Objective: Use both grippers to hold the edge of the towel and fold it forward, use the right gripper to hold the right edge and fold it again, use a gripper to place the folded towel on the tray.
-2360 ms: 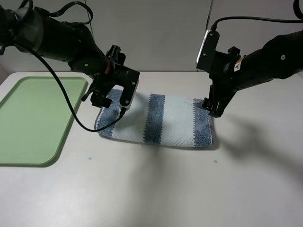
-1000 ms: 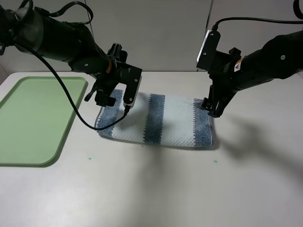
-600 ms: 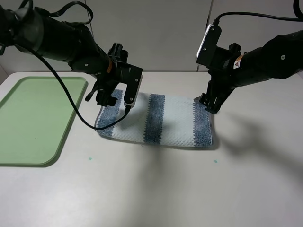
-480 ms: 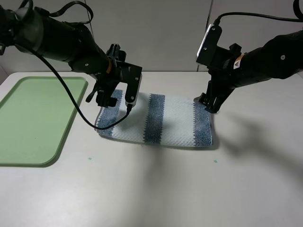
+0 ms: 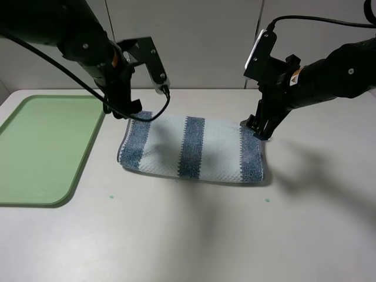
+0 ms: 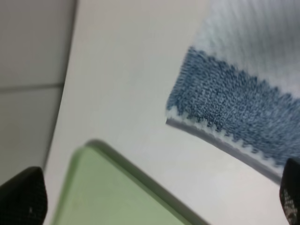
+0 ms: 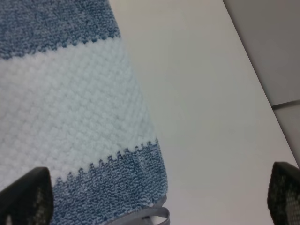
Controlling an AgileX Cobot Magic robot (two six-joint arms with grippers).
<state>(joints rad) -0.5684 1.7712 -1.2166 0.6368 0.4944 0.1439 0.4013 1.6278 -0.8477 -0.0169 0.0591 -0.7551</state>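
The towel, blue and white striped, lies folded in the middle of the table. My left gripper hangs open above the table just beyond the towel's far left corner, touching nothing. Its wrist view shows that corner of the towel, the grey hem, and the pale-green tray between my wide-apart fingertips. My right gripper is open just over the towel's far right corner. Its wrist view shows the towel below, with nothing between the jaws. The tray sits at the left.
A black cable from the left arm loops down over the towel's far left part. Two tiny green specks lie on the table in front of the towel. A grey wall rises right behind the table's back edge.
My left arm has lifted and swung back and to the left, off the towel's left end. The right gripper has risen slightly and holds over the far right corner. The towel has not moved.
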